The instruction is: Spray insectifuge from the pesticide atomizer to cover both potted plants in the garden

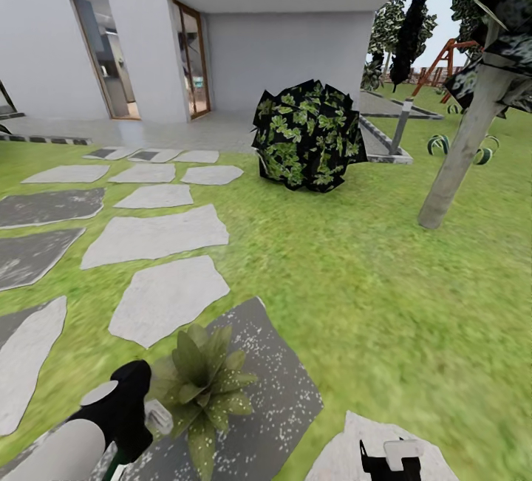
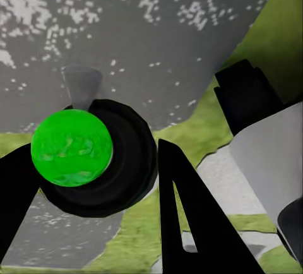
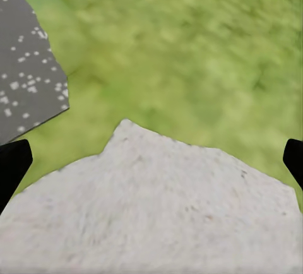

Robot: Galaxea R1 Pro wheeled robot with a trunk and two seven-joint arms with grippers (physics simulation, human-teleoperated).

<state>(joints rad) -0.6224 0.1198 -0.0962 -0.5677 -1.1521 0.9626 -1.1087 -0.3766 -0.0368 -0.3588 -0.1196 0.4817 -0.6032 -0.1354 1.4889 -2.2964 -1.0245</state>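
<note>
Nearest, at about seven o'clock in the head view, the left gripper point(image 1: 140, 422) hangs just beside a potted plant point(image 1: 203, 385), a rosette of broad pointed leaves standing on a dark speckled paving slab point(image 1: 273, 392). In the left wrist view the black fingers point(image 2: 189, 223) are clamped on the pesticide atomizer point(image 2: 72, 148), seen end-on as a bright green round cap inside a dark ring, with the speckled slab behind it.

At about five o'clock in the head view the right gripper point(image 1: 391, 459) sits low over a pale stepping stone point(image 1: 347, 444). The right wrist view shows its two finger tips point(image 3: 12, 163) far apart at opposite edges, with nothing between them but that pale stone point(image 3: 151, 211) and the lawn point(image 3: 189, 47).

Farther out, from nine to eleven o'clock, more grey stepping stones point(image 1: 155, 233) lead across the grass toward a white house point(image 1: 222, 23) with a glass door point(image 1: 192, 60). At about twelve o'clock a dark leafy bush point(image 1: 310, 134) stands on the lawn, with a grey bollard lamp point(image 1: 401, 126) just beyond it near one o'clock. At two o'clock a leaning pale tree trunk point(image 1: 462, 148) rises from the grass. Behind it, small striped grassy clumps point(image 1: 437, 144) and a red-brown wooden frame point(image 1: 443, 60) show far off.
</note>
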